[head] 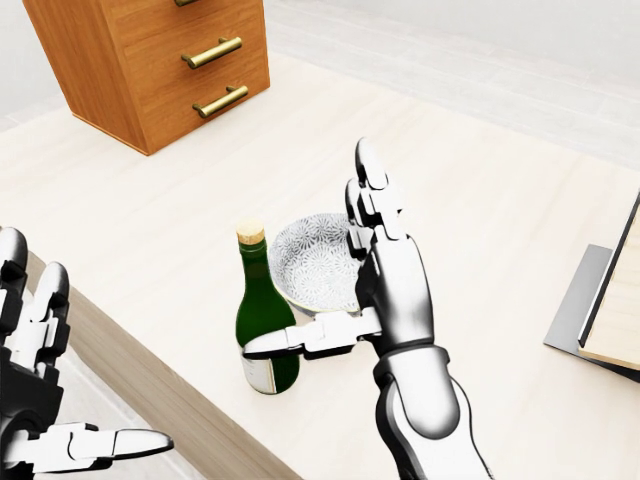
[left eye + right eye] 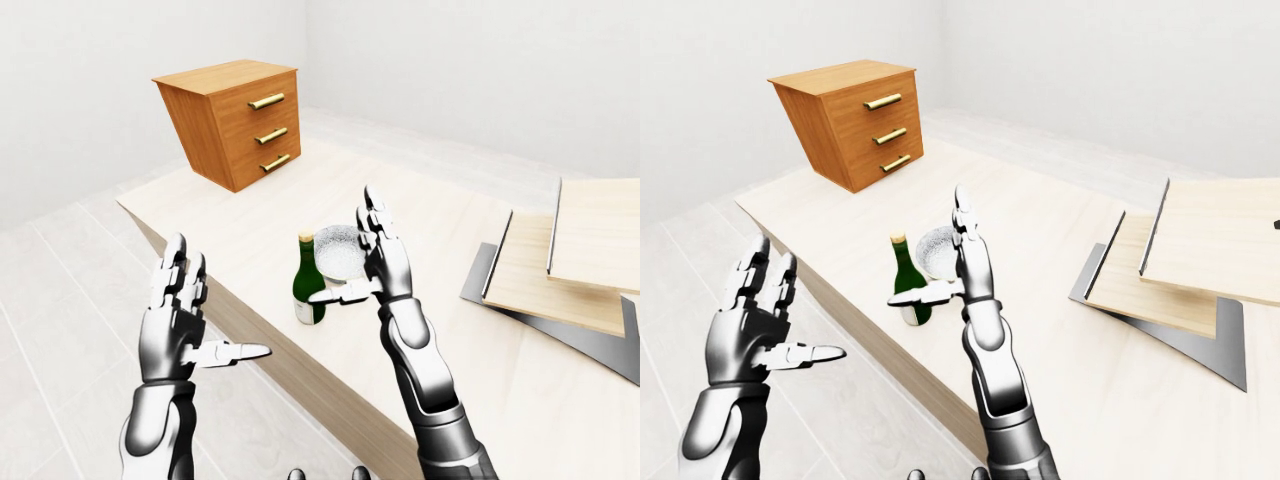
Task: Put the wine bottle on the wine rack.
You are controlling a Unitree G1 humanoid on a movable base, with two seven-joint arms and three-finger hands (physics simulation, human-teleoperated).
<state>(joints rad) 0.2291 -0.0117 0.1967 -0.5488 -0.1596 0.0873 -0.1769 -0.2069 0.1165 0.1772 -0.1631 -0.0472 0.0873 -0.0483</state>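
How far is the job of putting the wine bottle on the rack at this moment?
Nothing is done yet: the wine bottle stands upright on the table, beside the patterned bowl. In hand: the right hand is open beside the bottle, thumb across its lower body, not closed around it. The left hand is open, off the table edge. Left: grasp, lift, and carry it to the wine rack.

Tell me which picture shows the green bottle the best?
The head view: the wine bottle is biggest there, with its cork and label plain, though the right hand reaches its thumb across the bottle's lower part. The left-eye and right-eye views show the same bottle upright on the table, only much smaller.
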